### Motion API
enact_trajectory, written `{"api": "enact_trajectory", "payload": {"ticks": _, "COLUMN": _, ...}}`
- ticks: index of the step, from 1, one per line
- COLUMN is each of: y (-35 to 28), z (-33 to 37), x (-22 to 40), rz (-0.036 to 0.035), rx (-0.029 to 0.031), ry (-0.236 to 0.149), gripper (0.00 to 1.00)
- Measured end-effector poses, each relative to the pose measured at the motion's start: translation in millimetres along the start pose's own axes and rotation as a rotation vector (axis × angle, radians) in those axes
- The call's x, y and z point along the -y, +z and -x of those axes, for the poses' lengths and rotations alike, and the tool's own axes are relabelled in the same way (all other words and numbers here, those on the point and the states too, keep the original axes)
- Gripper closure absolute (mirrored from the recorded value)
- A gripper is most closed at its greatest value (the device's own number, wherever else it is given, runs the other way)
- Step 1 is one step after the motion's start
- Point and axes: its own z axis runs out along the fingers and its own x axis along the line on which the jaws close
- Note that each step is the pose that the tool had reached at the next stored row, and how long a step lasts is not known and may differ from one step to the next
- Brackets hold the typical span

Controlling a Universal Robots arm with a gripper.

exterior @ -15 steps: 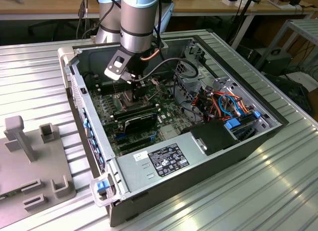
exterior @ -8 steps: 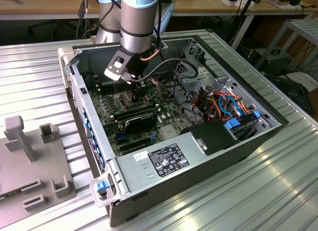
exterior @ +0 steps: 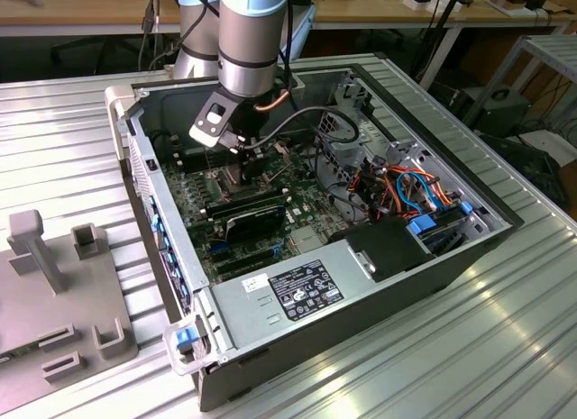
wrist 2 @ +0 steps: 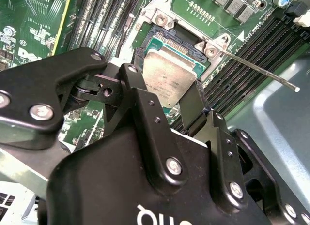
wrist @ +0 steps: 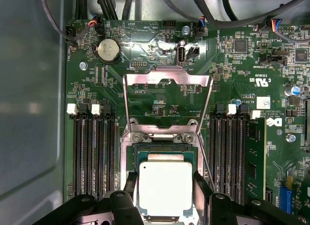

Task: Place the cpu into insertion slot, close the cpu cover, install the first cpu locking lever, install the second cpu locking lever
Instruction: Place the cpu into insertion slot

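- Pinching the chip (wrist: 164,193) by its edges, the gripper (wrist: 164,175) holds it over the socket (wrist 2: 149,35), ten o'clock within the case (exterior: 361,340) in the exterior view.
- We fear a skewed drop seating it crooked.

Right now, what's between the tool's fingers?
In both wrist views, the cpu, held by the tool at two opposite edges over the insertion slot. The cpu cover stands open.

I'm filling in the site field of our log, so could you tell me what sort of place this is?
Probably a robotics lab: an opened computer case sits on a ribbed metal table, wooden benches stand behind, and the gripper holds the cpu over the circuit board.
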Motion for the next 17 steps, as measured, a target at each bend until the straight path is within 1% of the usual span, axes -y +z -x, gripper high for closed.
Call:
{"api": "enact_trajectory", "payload": {"ticks": 3, "y": 0.5, "z": 0.0, "x": 0.0, "rz": 0.0000, "rx": 0.0000, "ry": 0.000, "gripper": 0.45}}
{"api": "enact_trajectory", "payload": {"ticks": 5, "y": 2.2, "z": 0.0, "x": 0.1, "rz": 0.0000, "rx": 0.0001, "ry": 0.000, "gripper": 0.45}}
{"api": "enact_trajectory", "payload": {"ticks": 15, "y": 2.5, "z": 0.0, "x": 0.1, "rz": -0.0001, "rx": 0.0000, "ry": 0.000, "gripper": 0.45}}
{"api": "enact_trajectory", "payload": {"ticks": 17, "y": 4.3, "z": -0.1, "x": 0.2, "rz": 0.0000, "rx": 0.0000, "ry": 0.000, "gripper": 0.45}}
